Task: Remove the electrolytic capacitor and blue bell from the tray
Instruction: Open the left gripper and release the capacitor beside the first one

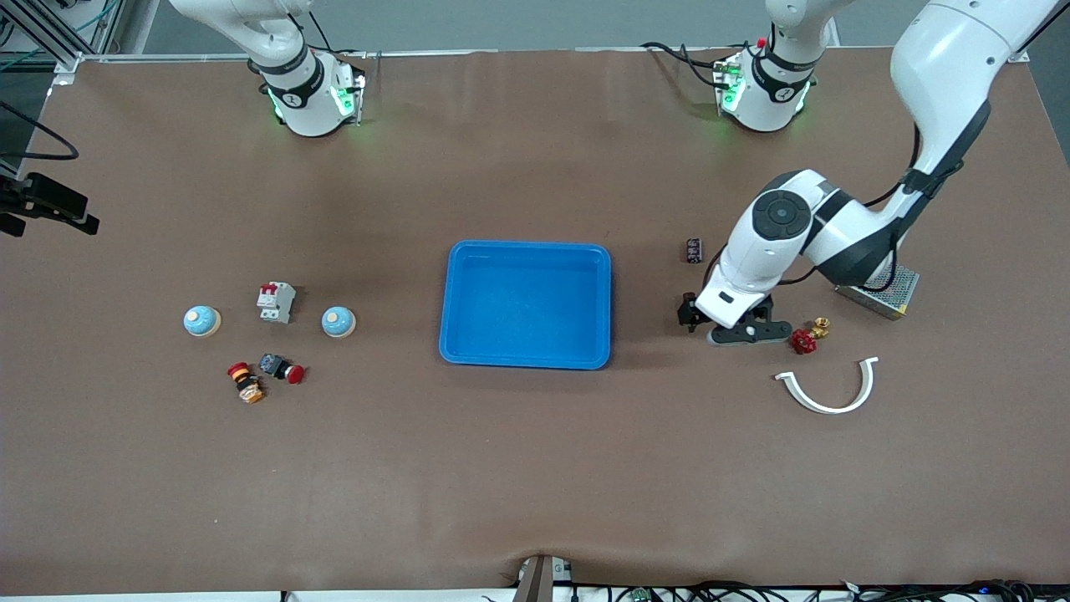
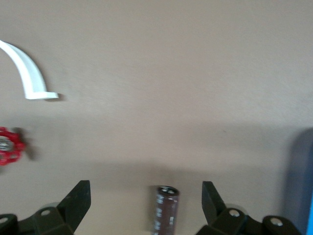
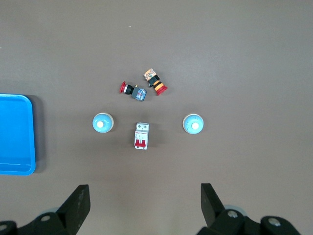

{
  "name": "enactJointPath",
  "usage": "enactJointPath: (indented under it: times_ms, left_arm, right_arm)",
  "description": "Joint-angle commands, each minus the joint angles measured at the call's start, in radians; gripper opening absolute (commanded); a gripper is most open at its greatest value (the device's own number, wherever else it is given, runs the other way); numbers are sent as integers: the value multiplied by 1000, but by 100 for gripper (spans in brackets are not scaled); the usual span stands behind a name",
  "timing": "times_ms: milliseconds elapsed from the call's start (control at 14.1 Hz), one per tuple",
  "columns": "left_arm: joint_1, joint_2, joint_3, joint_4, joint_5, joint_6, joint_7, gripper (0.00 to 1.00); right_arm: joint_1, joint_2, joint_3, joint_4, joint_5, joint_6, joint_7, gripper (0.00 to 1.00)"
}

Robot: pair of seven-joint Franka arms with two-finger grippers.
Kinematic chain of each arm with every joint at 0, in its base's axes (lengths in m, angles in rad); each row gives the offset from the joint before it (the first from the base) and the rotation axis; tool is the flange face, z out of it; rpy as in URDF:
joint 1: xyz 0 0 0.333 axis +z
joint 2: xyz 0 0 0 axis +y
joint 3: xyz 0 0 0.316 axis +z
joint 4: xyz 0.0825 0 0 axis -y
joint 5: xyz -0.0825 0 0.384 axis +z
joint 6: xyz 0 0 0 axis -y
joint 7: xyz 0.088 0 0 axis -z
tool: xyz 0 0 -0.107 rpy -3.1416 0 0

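1. Tray (image 1: 526,304): sits mid-table and holds nothing; both task items already lie on the bare tabletop.
2. Electrolytic capacitor (image 2: 166,207): lies on its side between the spread jaws of the left gripper (image 1: 729,328), which hangs low over the table toward the left arm's end. Judged light, rigid and smooth-sleeved (liable to roll); best pinched across the barrel at mid-length.
3. Blue bell (image 1: 338,322): rests toward the right arm's end, beside a breaker (image 1: 276,302). A second bell (image 1: 201,321) matches it; which one came from the tray cannot be told. Judged a hard, slippery dome; grip low across the base.
4. Right gripper (image 3: 144,205): waits high over that cluster, jaws spread, empty.
5. Obscured: the capacitor in the front view (arm covers it); its leads.
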Motion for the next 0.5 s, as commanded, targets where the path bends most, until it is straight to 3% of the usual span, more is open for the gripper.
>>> enactJointPath:
  times_ms: [0,426]
  left_arm:
    - [44,-13,-32,52,-43,-52,60,100]
    - [58,-7,-27,338,-233,-386,345,100]
  right_arm:
    - [-6,9,4,19,4,-5,5,100]
    - [-2,11,4,19,4,-8,4,100]
